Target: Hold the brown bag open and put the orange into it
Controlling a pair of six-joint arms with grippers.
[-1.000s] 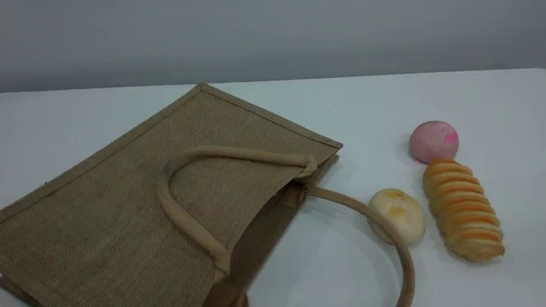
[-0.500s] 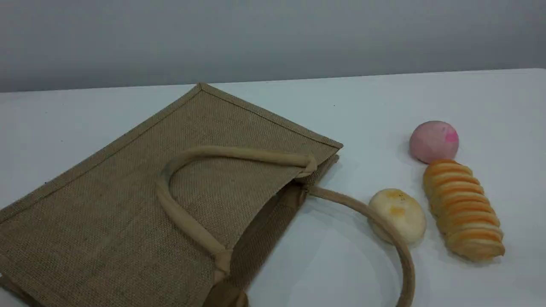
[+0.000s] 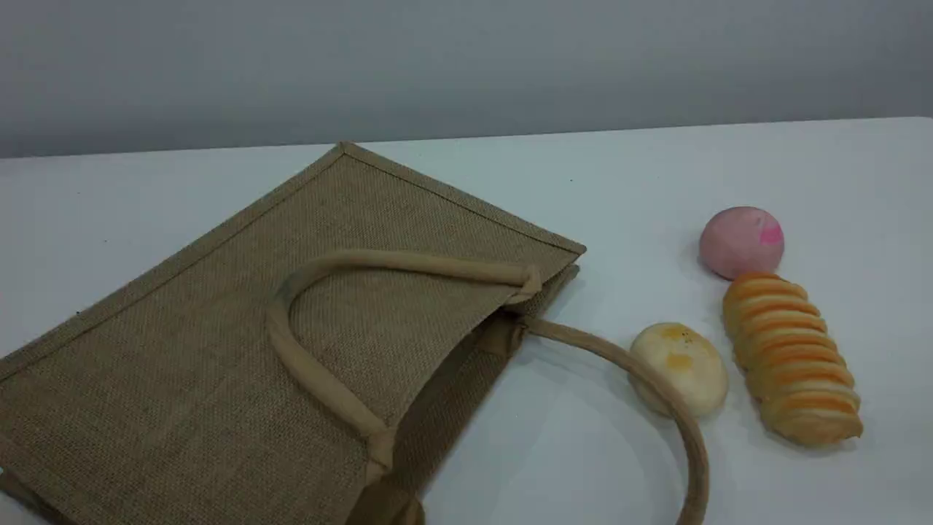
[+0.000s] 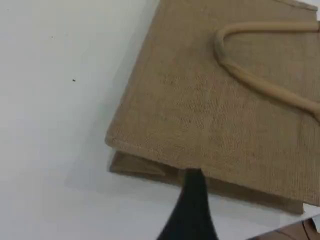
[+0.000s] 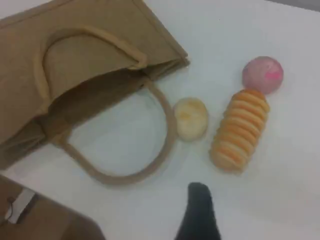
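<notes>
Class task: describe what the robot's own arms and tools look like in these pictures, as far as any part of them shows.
Only one fingertip of each shows. The left tool is a plain matte black finger, narrow at its squared tip and widening downward. The right tool is matte black with a rounded tip. No arms, cables or markings are visible.

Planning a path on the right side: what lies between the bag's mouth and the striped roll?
The lower handle loop and a pale bun, with the loop resting against the bun; the right wrist view shows it best.
</notes>
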